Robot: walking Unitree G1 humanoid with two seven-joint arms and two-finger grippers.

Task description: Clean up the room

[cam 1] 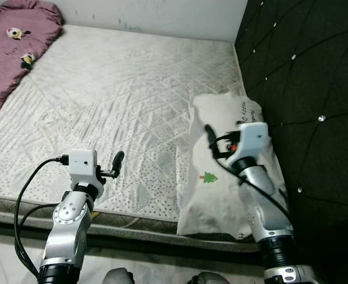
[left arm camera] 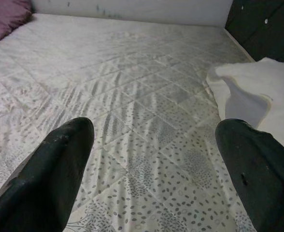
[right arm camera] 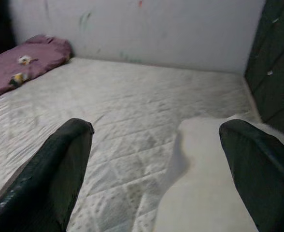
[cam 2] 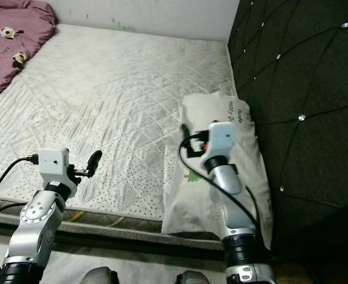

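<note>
Left eye view: both pincers wide open, empty: left pincer (cam 1: 116,164) over mattress (cam 1: 121,100) edge, right pincer (right arm camera: 156,159) above pillow (cam 1: 221,195).

A bare quilted mattress (cam 1: 115,100) with a grey leaf print occupies the centre of the scene. A black tufted headboard (cam 1: 307,77) with shiny studs stands along its 3 o'clock side. A pale wall (right arm camera: 147,29) bearing faint scuff marks closes off the 12 o'clock edge.
</note>
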